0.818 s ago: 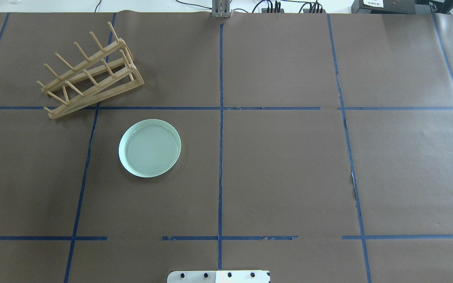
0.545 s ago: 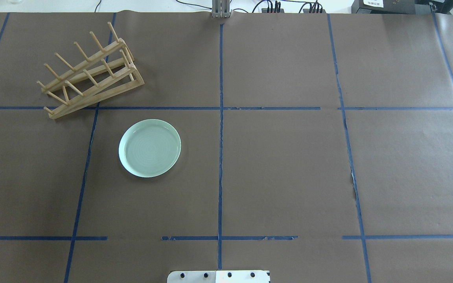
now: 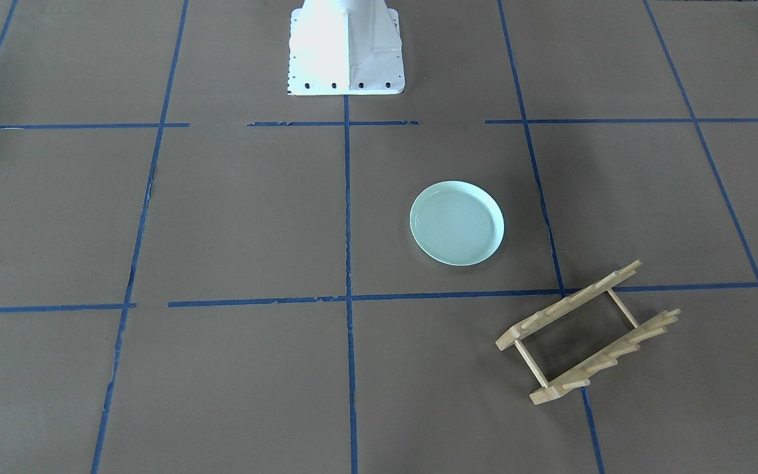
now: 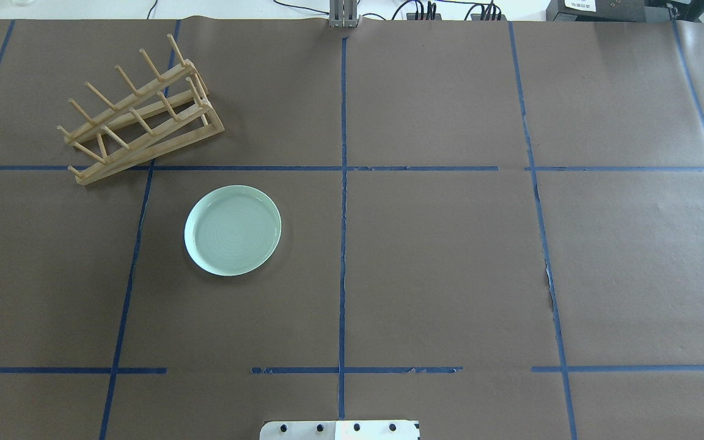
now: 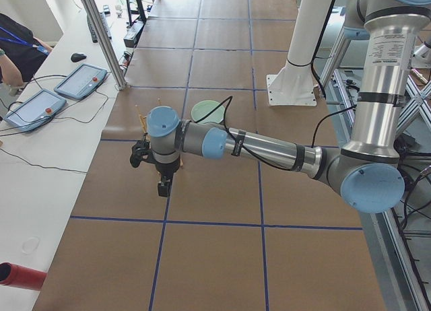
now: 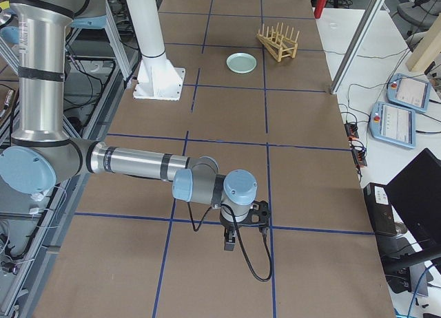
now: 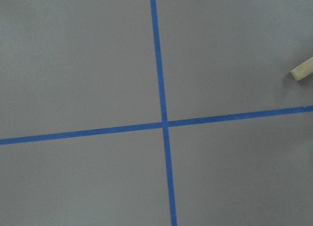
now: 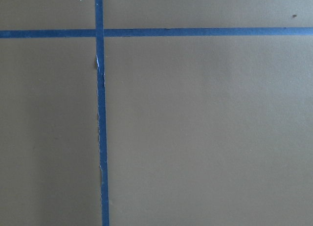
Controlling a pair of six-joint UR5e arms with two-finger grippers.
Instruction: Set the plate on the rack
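The pale mint-green plate lies flat, right side up, on the brown paper table; it also shows in the front view and both side views. The light-wood rack stands empty just beyond it, to the far left. One rail end shows at the left wrist view's right edge. My left gripper points down near the rack, seen only in the left side view. My right gripper hangs over bare paper far from both. I cannot tell if either is open or shut.
The white robot pedestal stands at the table's near middle edge. Blue tape lines grid the paper. A metal post and tablets sit on the white side benches past the table's far edge.
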